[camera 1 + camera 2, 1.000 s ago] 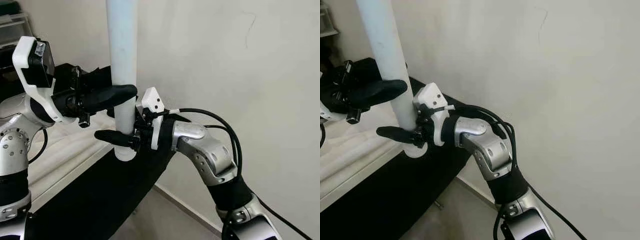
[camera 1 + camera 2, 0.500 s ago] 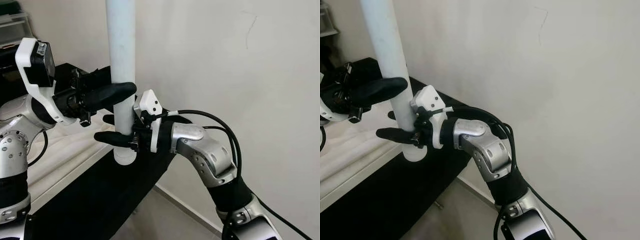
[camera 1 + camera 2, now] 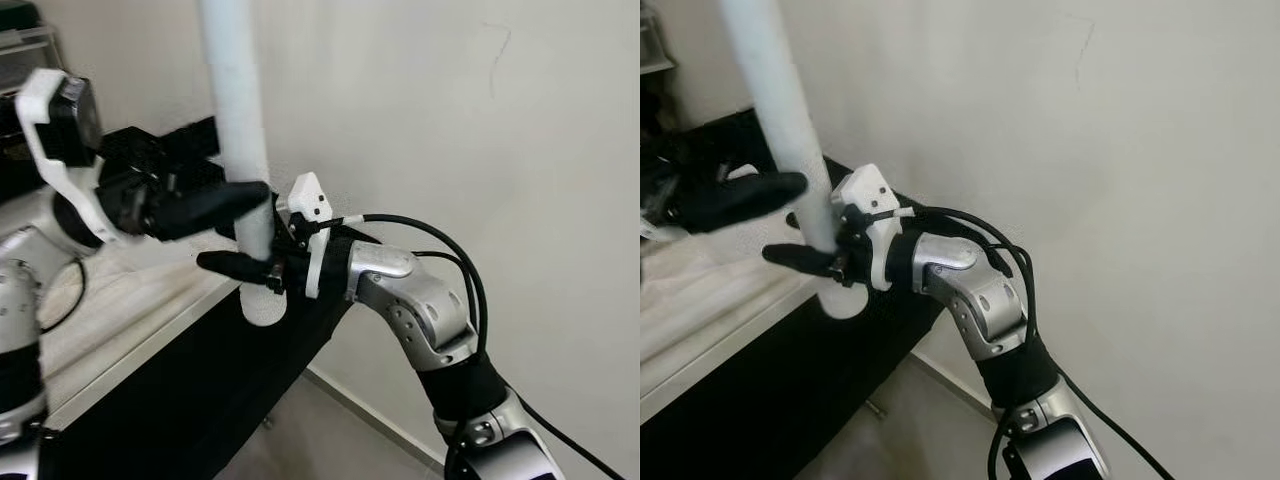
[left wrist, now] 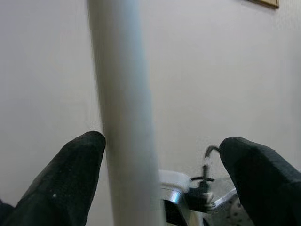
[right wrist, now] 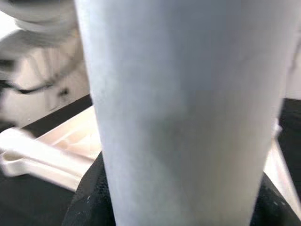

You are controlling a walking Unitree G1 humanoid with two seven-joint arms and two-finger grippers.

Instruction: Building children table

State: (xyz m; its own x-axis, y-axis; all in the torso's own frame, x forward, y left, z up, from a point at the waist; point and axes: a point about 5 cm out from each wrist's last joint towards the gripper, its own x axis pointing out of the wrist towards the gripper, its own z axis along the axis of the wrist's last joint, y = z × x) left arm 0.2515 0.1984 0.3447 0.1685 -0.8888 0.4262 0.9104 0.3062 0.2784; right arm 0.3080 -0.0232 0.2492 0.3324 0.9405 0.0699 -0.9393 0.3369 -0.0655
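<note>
Above the pale tabletop on the black surface, the white leg stood upright, clamped low by the right pincer, left pincer wide around it; any tilt risked missing its socket.

Soft daylight, left side motion-blurred

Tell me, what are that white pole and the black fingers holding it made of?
The pole looks like matte white plastic, or maybe painted wood: smooth, even, no grain or shine. The right gripper clamps it near its lower end. The fingers look like dull black rubber or rubbery plastic, with a faintly speckled surface and rounded tips. The left gripper is open around the pole.
</note>
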